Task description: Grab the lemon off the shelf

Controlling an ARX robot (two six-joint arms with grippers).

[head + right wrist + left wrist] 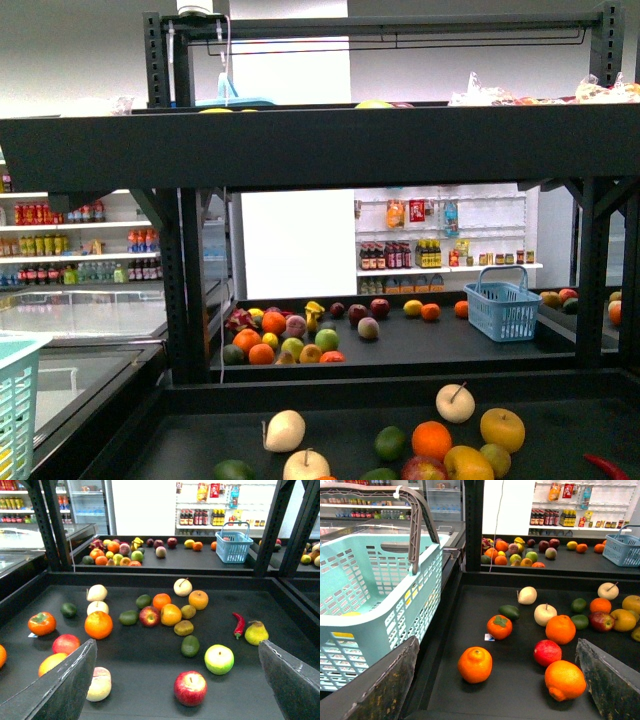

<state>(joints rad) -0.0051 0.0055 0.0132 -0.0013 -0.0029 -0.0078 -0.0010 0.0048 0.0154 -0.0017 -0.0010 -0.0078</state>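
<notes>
The lemon (256, 632) is a small bright yellow oval fruit with a pointed stem end. It lies on the shelf's near dark tray (150, 680), beside a red chili (239, 624). I do not make it out in the front or left wrist views. My right gripper (177, 647) hangs open over this tray, and the lemon lies just beyond one fingertip (265, 647). A red apple (190, 687) and a green apple (219, 659) lie between its fingers. My left gripper (496, 650) is open over the tray's other end, with oranges (475, 664) under it.
A teal basket (375, 590) stands beside the tray, against the left gripper's finger, with something yellow inside. Several fruits crowd the tray's middle (171, 614). A farther tray (420, 345) holds more fruit and a blue basket (502, 305). Black uprights (270, 525) frame the sides.
</notes>
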